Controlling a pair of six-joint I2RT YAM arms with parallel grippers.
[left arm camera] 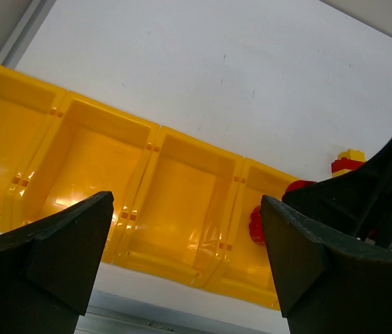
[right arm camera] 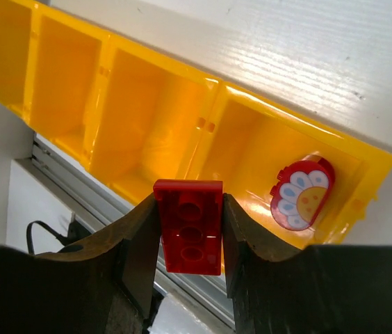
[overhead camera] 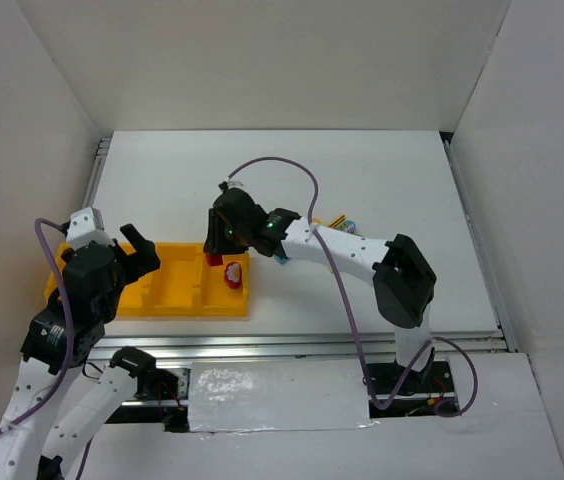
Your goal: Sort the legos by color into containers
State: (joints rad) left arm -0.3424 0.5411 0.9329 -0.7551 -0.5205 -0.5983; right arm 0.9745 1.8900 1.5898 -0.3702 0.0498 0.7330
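The yellow tray [overhead camera: 177, 300] has four compartments in a row; it also shows in the left wrist view [left arm camera: 182, 202] and the right wrist view [right arm camera: 147, 104]. My right gripper [right arm camera: 189, 229] is shut on a red lego brick [right arm camera: 190, 226], held above the tray's rightmost compartment [overhead camera: 224, 238]. In that compartment lies a red piece with a white flower print [right arm camera: 301, 193], which also shows from above [overhead camera: 231, 272]. My left gripper [left arm camera: 185, 264] is open and empty, above the tray's near left part [overhead camera: 132, 255]. A few loose legos [overhead camera: 337, 222] lie behind the right arm, mostly hidden.
A red and yellow lego cluster [left arm camera: 349, 161] lies on the white table beyond the tray. A metal rail [overhead camera: 312, 345] runs along the table's near edge. White walls enclose the table on three sides.
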